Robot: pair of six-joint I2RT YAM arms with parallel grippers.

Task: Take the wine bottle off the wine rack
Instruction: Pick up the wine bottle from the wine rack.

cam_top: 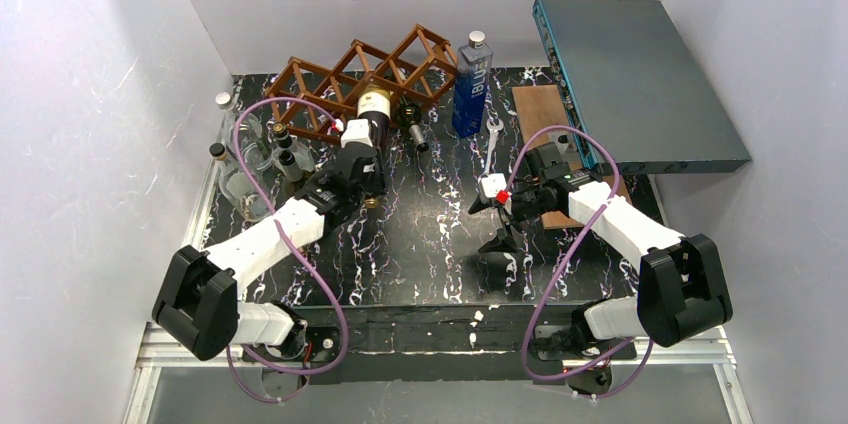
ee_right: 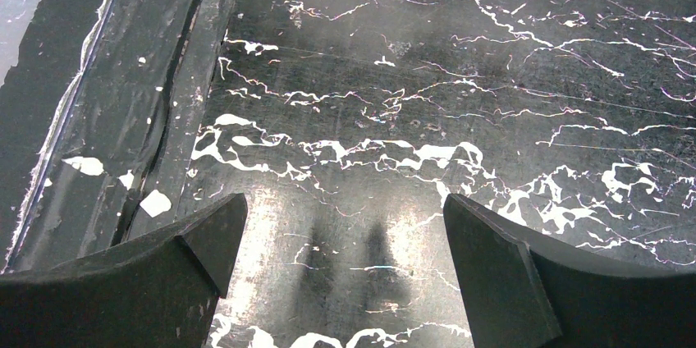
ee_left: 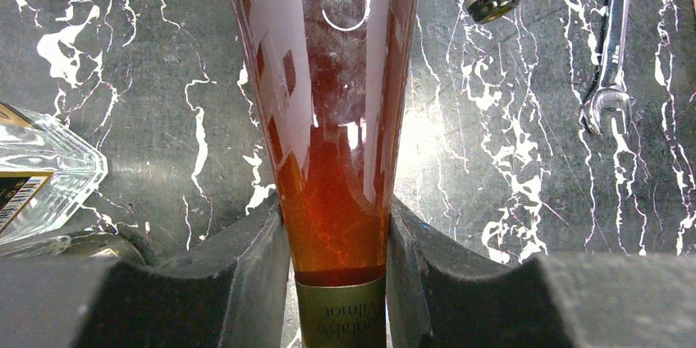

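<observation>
The wine rack [cam_top: 355,72], a reddish-brown lattice, stands at the back of the black marbled table [cam_top: 420,254]. The wine bottle [cam_top: 373,112], amber with a cream label, lies with its base at the rack's front cells and its neck pointing toward me. My left gripper [cam_top: 362,176] is shut on the bottle's neck; the left wrist view shows both pads [ee_left: 254,274] pressed against the bottle's [ee_left: 328,118] neck, with the gripper [ee_left: 336,282] just above the gold foil. A second dark bottle [cam_top: 411,122] sticks out of the rack. My right gripper [cam_top: 490,206] is open and empty [ee_right: 341,249] above the table.
Several clear glass bottles [cam_top: 258,156] stand at the left, close to my left arm. A blue water bottle [cam_top: 472,84], a wrench [cam_top: 492,140], a flat wooden board [cam_top: 545,116] and a large grey box [cam_top: 640,84] are at the right.
</observation>
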